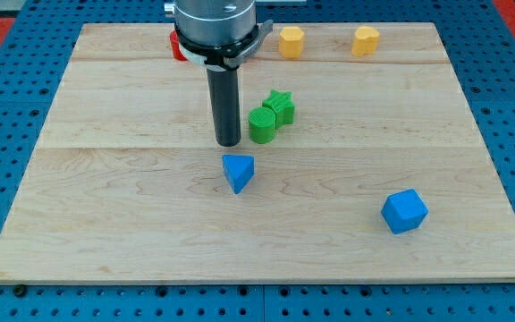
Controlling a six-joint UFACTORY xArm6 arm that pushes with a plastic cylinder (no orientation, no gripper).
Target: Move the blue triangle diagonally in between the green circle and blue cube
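Note:
The blue triangle (pixel 238 172) lies near the middle of the wooden board (pixel 105 206). My tip (pixel 229 143) stands just above it in the view, a small gap apart, and just left of the green circle (pixel 262 125). The green circle touches a green star (pixel 280 106) at its upper right. The blue cube (pixel 404 212) sits at the lower right, far from the tip.
Two yellow blocks (pixel 291 41) (pixel 365 40) sit near the top edge. A red block (pixel 177 46) shows partly behind the arm's body at the top. A blue pegboard (pixel 16 107) surrounds the board.

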